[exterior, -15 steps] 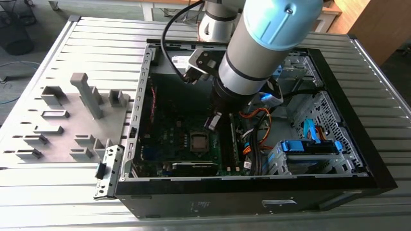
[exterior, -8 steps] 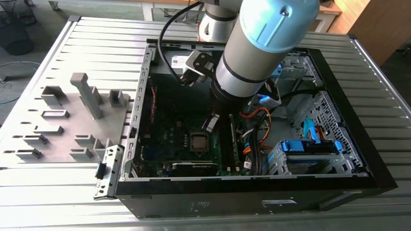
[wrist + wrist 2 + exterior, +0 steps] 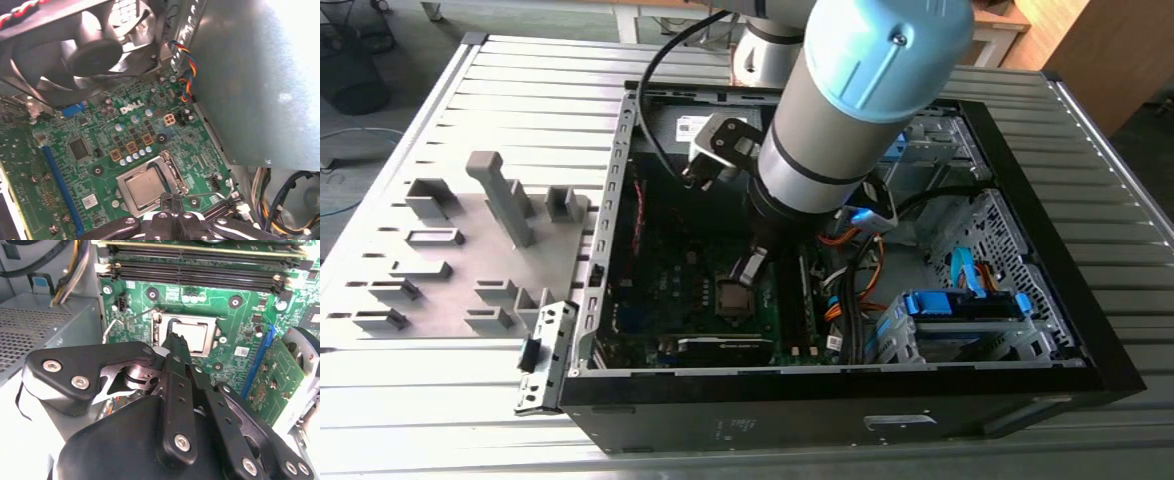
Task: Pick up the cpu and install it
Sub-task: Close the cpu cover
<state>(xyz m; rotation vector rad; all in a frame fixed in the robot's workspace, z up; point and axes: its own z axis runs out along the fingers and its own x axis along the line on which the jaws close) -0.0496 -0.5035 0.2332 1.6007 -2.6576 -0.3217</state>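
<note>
The cpu point(image 3: 145, 186) is a pale silvery square lying flat inside its socket frame on the green motherboard point(image 3: 105, 135). In the second wrist view the cpu point(image 3: 194, 337) lies just beyond my fingertips. My gripper point(image 3: 173, 341) hangs over the socket's near edge with its black fingers pressed together and nothing between them. In the first wrist view the gripper point(image 3: 170, 201) stands right at the chip's edge. In the exterior view the arm reaches down into the open computer case point(image 3: 1067, 330), and the gripper point(image 3: 750, 272) sits just above the socket point(image 3: 734, 297).
Memory slots point(image 3: 200, 270) run along one side of the socket. A case fan point(image 3: 90, 47), a grey power supply box point(image 3: 35, 325) and an expansion card point(image 3: 280, 375) crowd round it. Grey holder blocks point(image 3: 454, 250) stand on the table at the exterior view's left. Cables point(image 3: 854, 290) and a blue drive cage point(image 3: 961, 305) fill the right.
</note>
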